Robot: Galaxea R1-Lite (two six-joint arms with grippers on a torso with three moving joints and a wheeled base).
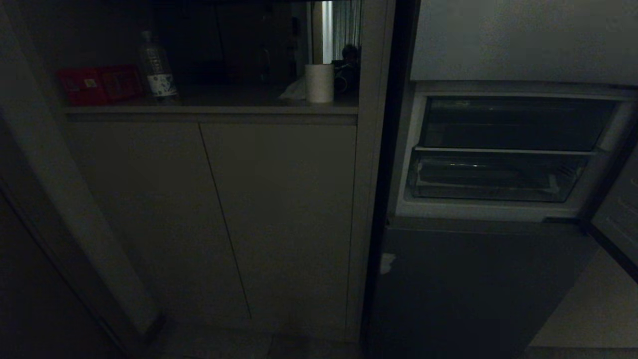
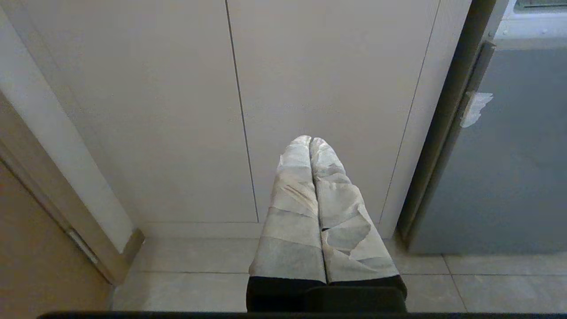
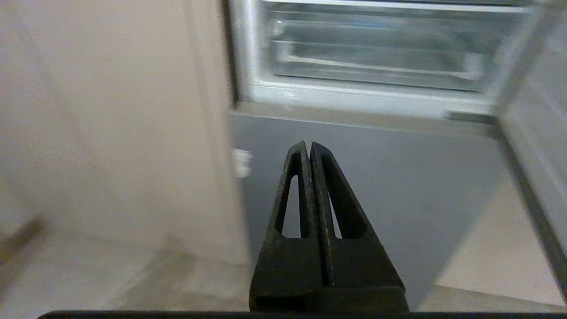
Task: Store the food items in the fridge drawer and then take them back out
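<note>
The head view is dim, and the two red shapes (image 1: 99, 84) on the bench (image 1: 214, 107) left of the fridge are too dark to identify. A clear bottle (image 1: 157, 67) and a paper roll (image 1: 319, 83) stand there too. The fridge drawer (image 1: 493, 177) sits pushed in, its long axis running across the open compartment. The left hand (image 2: 311, 140), fingers pressed together, faces the cabinet doors (image 2: 239, 110); the right hand (image 3: 308, 144), also closed and empty, points at the grey fridge front (image 3: 398, 177) below the drawer.

The fridge drawer (image 1: 493, 177), clear plastic, sits pushed in at the right of the frame, under a darker compartment (image 1: 513, 122).
</note>
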